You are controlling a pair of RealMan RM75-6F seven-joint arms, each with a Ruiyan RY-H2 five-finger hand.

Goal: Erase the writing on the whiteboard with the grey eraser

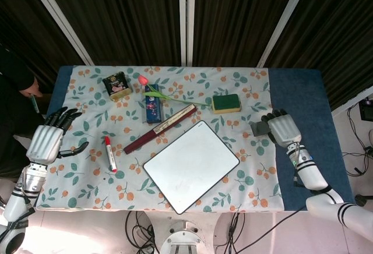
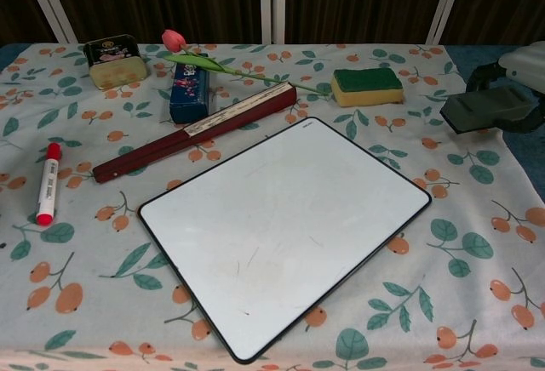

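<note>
The whiteboard [image 2: 285, 231], well to the left of the right hand [image 1: 283, 128], looks wiped clean save faint smudges, so erasing seems done, with that hand gripping the grey eraser [image 2: 487, 108] low over the cloth and only the set-down left.

Even bright overhead light, soft shadows, sharp focus; dark backdrop, no glare.

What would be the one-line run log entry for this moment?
phase: after wiping | right hand: holds grey eraser beside whiteboard | left hand: open, idle | whiteboard: looks clean
</note>
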